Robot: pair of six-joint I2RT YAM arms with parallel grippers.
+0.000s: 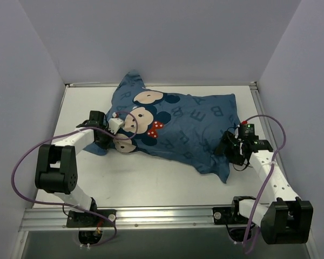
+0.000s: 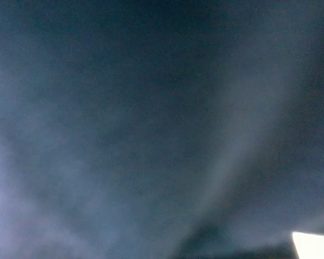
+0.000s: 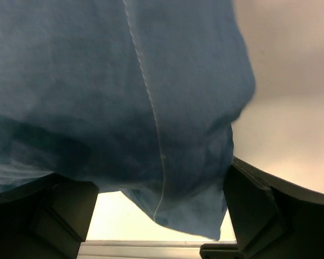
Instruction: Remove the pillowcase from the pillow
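The blue pillowcase (image 1: 178, 127), printed with mouse faces and a red bow, lies bulging across the table; the pillow is hidden inside it. My left gripper (image 1: 113, 129) is pressed into the case's left end. The left wrist view shows only blurred blue fabric (image 2: 151, 124), with no fingers visible. My right gripper (image 1: 227, 147) is at the case's right end. In the right wrist view it (image 3: 159, 216) is open wide, and a hanging corner of the pillowcase (image 3: 167, 135) sits between the two black fingers (image 3: 259, 216).
The white table (image 1: 151, 183) shows in front of the case. Grey walls stand at the left, back and right. A metal rail (image 1: 167, 216) runs along the near edge by the arm bases. A purple cable (image 1: 27, 156) loops off each arm.
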